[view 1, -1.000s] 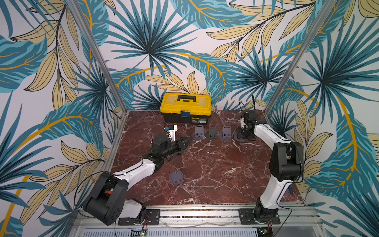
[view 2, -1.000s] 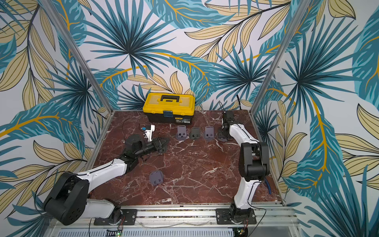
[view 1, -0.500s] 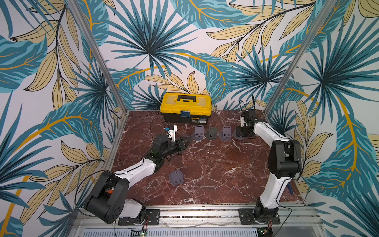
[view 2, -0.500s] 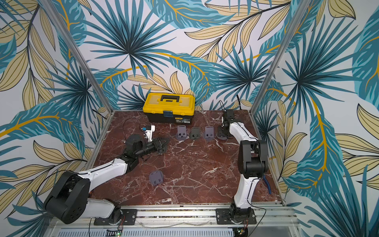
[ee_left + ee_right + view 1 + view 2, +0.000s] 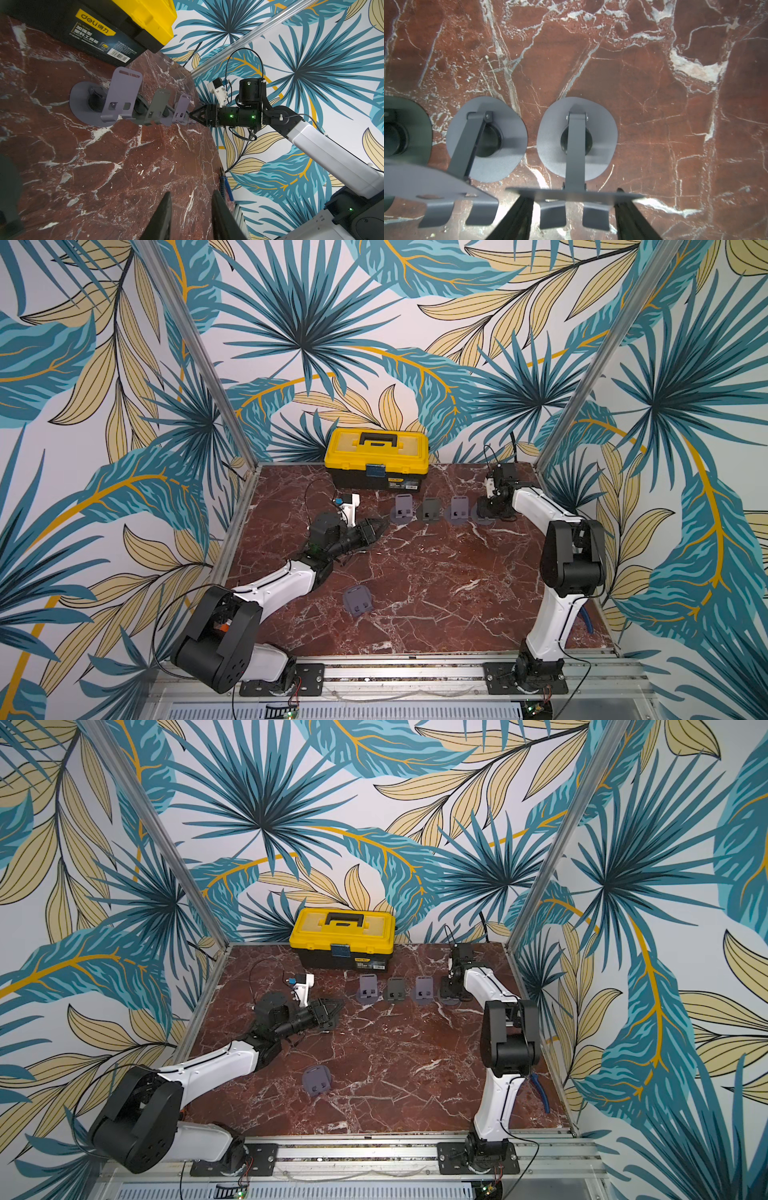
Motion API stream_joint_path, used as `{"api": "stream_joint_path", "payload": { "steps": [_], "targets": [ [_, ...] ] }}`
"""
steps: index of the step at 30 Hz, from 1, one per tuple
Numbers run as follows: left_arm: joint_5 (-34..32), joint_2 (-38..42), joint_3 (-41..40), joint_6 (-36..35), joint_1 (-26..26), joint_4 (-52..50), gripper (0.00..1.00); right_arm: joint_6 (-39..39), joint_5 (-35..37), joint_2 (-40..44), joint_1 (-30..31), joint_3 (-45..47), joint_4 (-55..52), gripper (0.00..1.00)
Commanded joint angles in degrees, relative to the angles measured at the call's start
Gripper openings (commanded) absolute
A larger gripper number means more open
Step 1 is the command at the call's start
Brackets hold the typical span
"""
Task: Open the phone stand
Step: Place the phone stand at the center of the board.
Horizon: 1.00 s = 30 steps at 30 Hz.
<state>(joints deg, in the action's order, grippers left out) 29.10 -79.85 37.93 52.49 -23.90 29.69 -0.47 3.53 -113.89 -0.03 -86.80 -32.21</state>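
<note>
Right arm shifted, clasped stand mostly hidden

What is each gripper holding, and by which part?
Right gripper grips the lavender plastic phone stand at the row's end by its back plate's side edges; left gripper is open and empty.

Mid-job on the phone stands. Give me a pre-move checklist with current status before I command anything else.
1. Right gripper on end stand: ok, fingers flank its plate.
2. End stand opened: ok, plate raised above its round base.
3. Neighbouring stand clear: ok, bases apart.
4. Left gripper free: ok, its fingers apart, nothing between.
5. All stands opened: not ok, folded stand lies flat near the front.
6. Right grip firmness: cannot tell.
</note>
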Motion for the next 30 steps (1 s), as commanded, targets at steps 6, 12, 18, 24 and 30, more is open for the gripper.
{"api": "stream_joint_path", "payload": {
  "steps": [6, 12, 18, 24, 30],
  "targets": [
    [-0.5, -1.1, 2.4, 0.1, 0.4, -0.2, 0.33, -0.1, -0.5, -2.2, -0.5, -1.3, 0.3, 0.46],
    [-0.4, -1.4, 2.7, 0.2, 0.4, -0.2, 0.33, 0.2, -0.6, -2.7, -0.6, -1.4, -0.3, 0.5],
    [-0.3, -1.5, 2.9, 0.2, 0.3, -0.2, 0.33, 0.7, -0.3, -2.6, -0.7, -1.4, -1.2, 0.58],
    [0.0, -1.4, 2.9, 0.2, 0.4, -0.3, 0.33, 1.1, -0.2, -2.0, -0.7, -1.5, -1.6, 0.65],
    [-0.1, -1.1, 2.6, 0.2, 0.4, -0.2, 0.33, 1.7, 0.1, -1.1, -0.7, -1.4, -1.7, 0.75]
  ]
}}
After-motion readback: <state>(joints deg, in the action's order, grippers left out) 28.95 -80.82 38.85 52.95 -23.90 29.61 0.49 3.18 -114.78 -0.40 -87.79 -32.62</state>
